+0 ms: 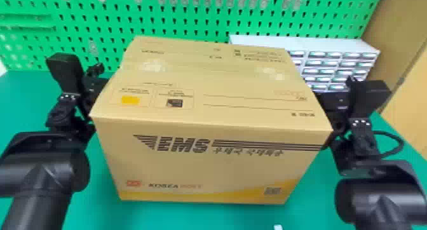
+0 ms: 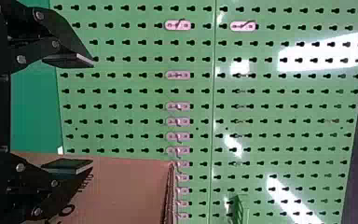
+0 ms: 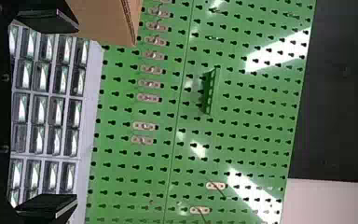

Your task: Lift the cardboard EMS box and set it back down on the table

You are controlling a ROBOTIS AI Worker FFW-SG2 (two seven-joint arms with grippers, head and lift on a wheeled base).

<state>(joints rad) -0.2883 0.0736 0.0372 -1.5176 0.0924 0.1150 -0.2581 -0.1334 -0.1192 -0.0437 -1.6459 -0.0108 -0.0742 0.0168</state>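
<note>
Left arm (image 1: 41, 181) and right arm (image 1: 381, 194) flank the EMS box (image 1: 206, 162), located over the table (image 1: 203, 218); contact beneath cannot be confirmed. Its front carries bold lettering and a square code. Left gripper (image 2: 92, 112) and right gripper (image 3: 78, 114) have fingers spread, pinching nothing, presumably to brace opposite sides. Beyond: drawer cabinet (image 1: 305, 43), pegboard (image 1: 190, 19).

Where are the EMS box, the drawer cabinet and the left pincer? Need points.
EMS box (image 1: 206, 165): head view, on the near side face.
Drawer cabinet (image 1: 321, 45): head view, on its pale top.
Left pincer (image 2: 92, 112): left wrist view, in the gap midway between its fingertips.
</note>
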